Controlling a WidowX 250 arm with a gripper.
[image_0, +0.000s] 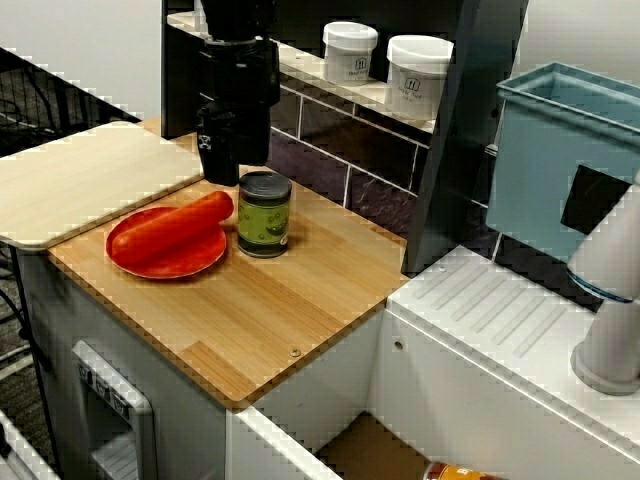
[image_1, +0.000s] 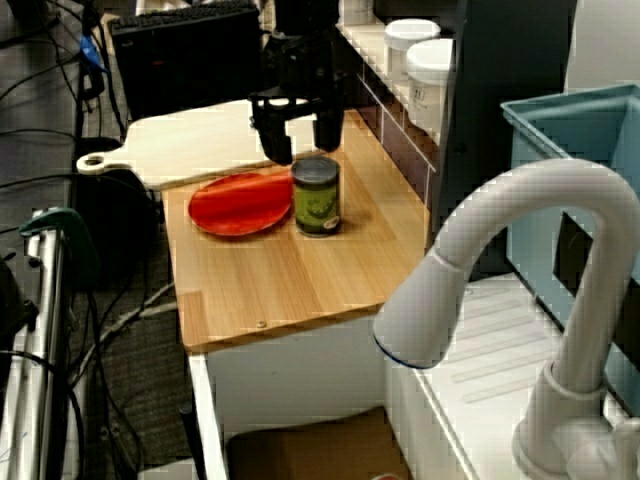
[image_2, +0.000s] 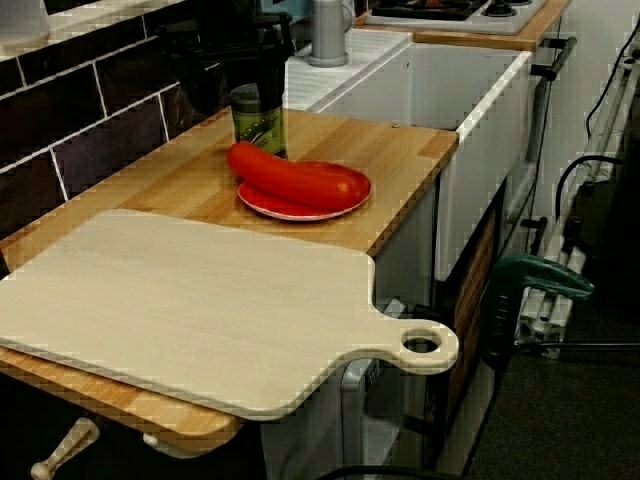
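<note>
Pale cutting board (image_2: 200, 310) up front on tabletop (image_2: 400, 160); beyond it, long red pepper (image_2: 295, 178) lying across red plate (image_2: 290, 208), green-labelled can (image_2: 258, 120) upright just beside. Black gripper (image_1: 301, 150) open and empty, hovering just beside can.

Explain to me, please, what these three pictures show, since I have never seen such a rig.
The machine is a robot whose black two-fingered gripper works at a wooden counter. One view looks down from the front. Another looks from the sink end, past a white tap. The third looks low across a pale cutting board. On the counter stand a can with a green label and a red plate. The plate bears a long red item, perhaps a pepper. The gripper hangs open just beside the can, holding nothing.
</note>
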